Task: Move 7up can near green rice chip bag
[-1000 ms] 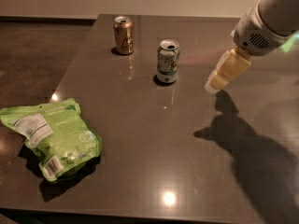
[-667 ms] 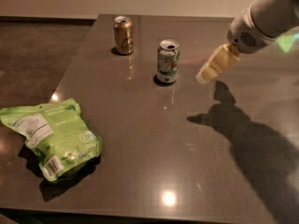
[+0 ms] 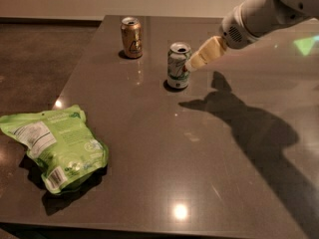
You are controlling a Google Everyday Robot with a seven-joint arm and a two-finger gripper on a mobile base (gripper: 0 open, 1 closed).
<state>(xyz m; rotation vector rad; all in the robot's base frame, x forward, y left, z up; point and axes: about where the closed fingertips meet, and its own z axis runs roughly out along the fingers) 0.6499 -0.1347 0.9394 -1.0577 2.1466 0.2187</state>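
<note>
Two cans on the counter (image 3: pixel 199 158) and the one that matters is the 7up can (image 3: pixel 178 66): small, silver-white with green on the label, a red spot, and a shiny silver top with the opening showing. It stands upright near the middle of the back half of the counter. The brown-gold can (image 3: pixel 131 37) stands behind it to the left, clearly apart.

Compared to a second ago, the gripper (image 3: pixel 192 63) has slid left. It was well off to the right of the 7up can, and now its cream-colored tip sits right at the can's right side, about label height. Touching or just beside, I can't tell, but it's released, not clenched. Both cans and the bag look unmoved.

The green rice chip bag (image 3: pixel 57 148) lies flat at the front left edge, well apart from the 7up can, lime-green and crinkly with a white nutrition label and barcode. The counter is dark, smooth and glossy with light spots. The arm (image 3: pixel 264 11) is a rounded white shell, and its shadow (image 3: pixel 249 123) falls dark across the right side.
</note>
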